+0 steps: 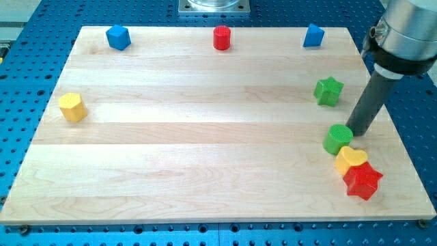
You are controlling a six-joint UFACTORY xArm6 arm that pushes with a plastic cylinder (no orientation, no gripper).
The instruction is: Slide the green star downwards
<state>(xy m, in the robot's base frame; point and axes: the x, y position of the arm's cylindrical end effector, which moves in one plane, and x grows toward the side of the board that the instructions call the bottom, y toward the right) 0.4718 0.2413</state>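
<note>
The green star [328,90] sits near the board's right edge, in the upper half. My tip [357,132] is on the board below and to the right of the star, well apart from it. The tip stands right next to the upper right side of a green cylinder [336,139]. Below the cylinder, a yellow heart-shaped block [349,160] and a red star [362,180] lie touching each other in a diagonal row.
Along the view's top edge of the wooden board [205,157] stand a blue block [118,37] at the left, a red cylinder [221,37] in the middle and a blue block [313,35] at the right. A yellow hexagonal block [72,107] sits at the left.
</note>
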